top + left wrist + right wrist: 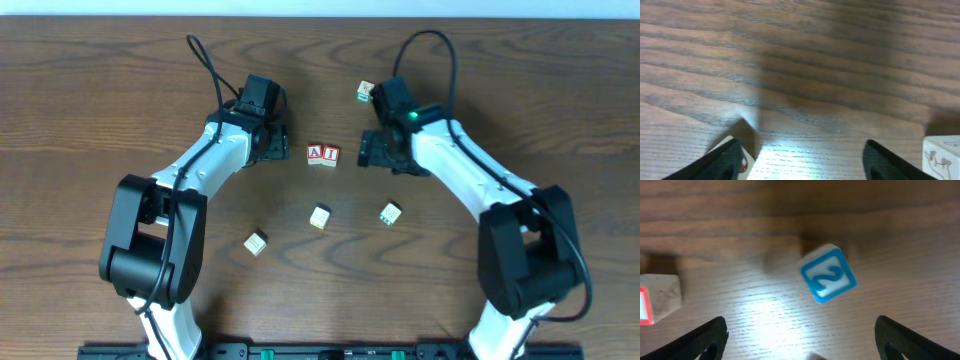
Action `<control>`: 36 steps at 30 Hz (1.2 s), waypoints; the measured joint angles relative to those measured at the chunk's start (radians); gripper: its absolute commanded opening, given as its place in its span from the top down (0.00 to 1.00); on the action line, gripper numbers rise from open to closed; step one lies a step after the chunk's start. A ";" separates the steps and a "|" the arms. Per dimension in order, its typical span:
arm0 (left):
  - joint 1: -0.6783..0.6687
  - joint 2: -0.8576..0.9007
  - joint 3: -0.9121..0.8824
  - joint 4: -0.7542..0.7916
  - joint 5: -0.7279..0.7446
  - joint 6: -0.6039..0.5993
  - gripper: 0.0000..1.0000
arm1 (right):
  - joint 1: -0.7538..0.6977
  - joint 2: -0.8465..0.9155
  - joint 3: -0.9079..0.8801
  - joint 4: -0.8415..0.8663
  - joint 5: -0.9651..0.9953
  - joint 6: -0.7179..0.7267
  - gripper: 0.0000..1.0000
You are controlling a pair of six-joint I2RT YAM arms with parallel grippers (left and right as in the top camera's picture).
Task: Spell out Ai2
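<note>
The A cube [315, 153] and the I cube [331, 154] are set touching, side by side, on the table [100, 80]. Near that pair, on its right side, the blue 2 cube [828, 273] is seen lying skewed and untouched before the right gripper [801, 325], whose fingers are spread wide. The left gripper [802, 147], left of the pair, is likewise held apart and empty. A cream cube [320, 216] is found below the pair.
</note>
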 measured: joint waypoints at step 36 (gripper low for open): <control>0.135 -0.193 0.051 -0.029 -0.045 0.016 0.05 | 0.060 0.067 0.043 0.061 0.027 0.032 0.02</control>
